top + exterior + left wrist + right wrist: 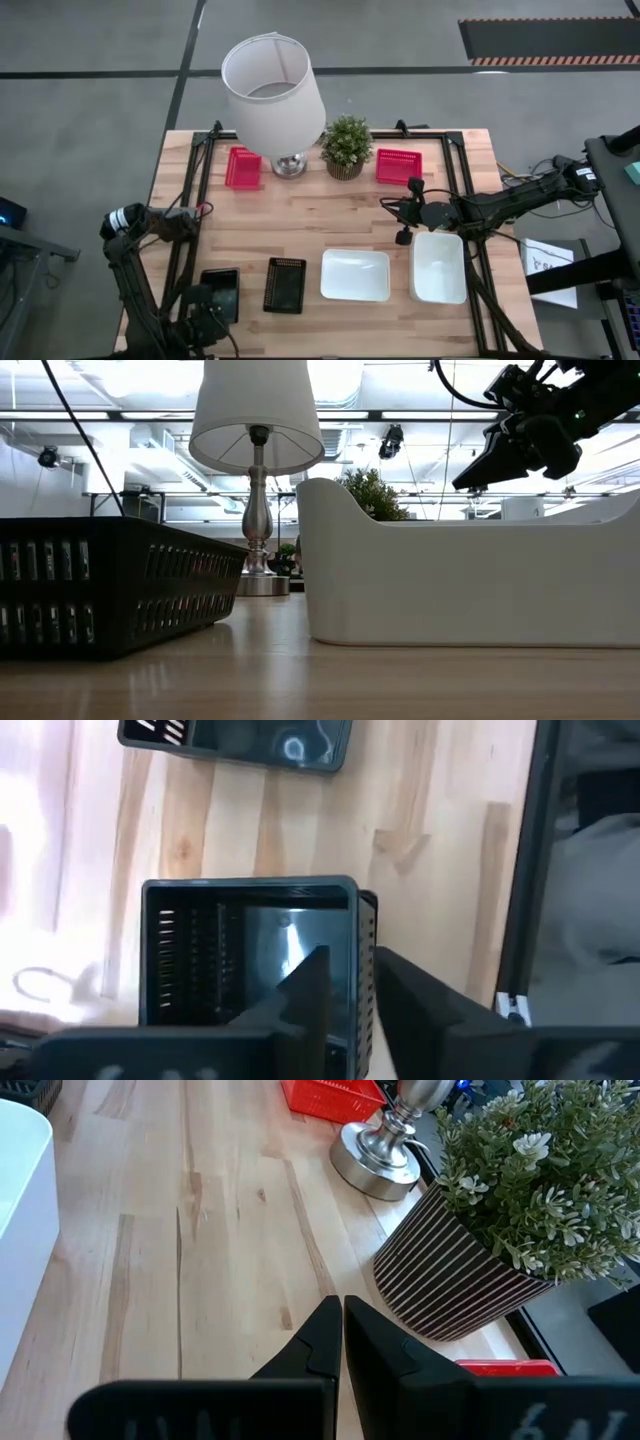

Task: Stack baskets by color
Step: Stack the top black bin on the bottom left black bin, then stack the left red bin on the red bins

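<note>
A black basket (220,292) (250,960) rests flat on the table at the near left; a second black rim (370,903) shows just outside its wall. My left gripper (207,303) (352,970) points down over it, nearly shut, one finger over the inside and one outside that wall. Another black basket (285,285) (235,738) lies beside it. Two white baskets (355,275) (438,268) sit near the front, and two red baskets (243,168) (398,165) lie at the back. My right gripper (405,213) (342,1320) hangs shut and empty above the table's middle right.
A lamp with a white shade (273,95) and a potted plant (346,146) stand at the back between the red baskets. Bare wood lies across the table's middle (320,220). Black frame rails (195,200) run along both side edges.
</note>
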Controlling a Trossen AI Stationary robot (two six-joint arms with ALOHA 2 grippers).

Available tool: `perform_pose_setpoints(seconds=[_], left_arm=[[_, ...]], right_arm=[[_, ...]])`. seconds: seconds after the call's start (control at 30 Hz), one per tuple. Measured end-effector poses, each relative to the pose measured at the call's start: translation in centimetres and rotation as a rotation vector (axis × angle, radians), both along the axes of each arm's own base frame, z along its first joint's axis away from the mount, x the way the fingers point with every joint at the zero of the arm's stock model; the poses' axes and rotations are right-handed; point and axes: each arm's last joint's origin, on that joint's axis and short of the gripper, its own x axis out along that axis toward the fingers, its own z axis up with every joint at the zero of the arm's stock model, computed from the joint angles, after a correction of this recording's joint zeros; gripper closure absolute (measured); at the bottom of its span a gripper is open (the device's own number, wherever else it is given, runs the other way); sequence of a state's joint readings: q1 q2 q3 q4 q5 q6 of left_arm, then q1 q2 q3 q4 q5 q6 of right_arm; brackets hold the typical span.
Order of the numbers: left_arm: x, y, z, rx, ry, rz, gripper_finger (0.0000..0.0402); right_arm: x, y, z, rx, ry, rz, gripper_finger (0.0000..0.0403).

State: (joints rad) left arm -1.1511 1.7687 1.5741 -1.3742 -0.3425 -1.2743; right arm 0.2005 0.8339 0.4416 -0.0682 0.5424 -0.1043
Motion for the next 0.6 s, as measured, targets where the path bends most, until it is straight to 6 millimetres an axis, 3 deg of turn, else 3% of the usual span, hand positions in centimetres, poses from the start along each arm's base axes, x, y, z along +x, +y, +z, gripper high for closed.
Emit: perform_pose_setpoints(seconds=[0.13,0.6], left_arm=[[0.0,0.1,-1.1,0.006,0.005,0.001,0.0395],[-0.2,0.3,-4.0,0.014,0.019,0.001,0.0391]], right_arm=[[0.0,0.0,0.0,0.000,0.001,0.000,0.0394],[0.0,0.0,0.0,0.000,0.001,0.000,0.0394]])
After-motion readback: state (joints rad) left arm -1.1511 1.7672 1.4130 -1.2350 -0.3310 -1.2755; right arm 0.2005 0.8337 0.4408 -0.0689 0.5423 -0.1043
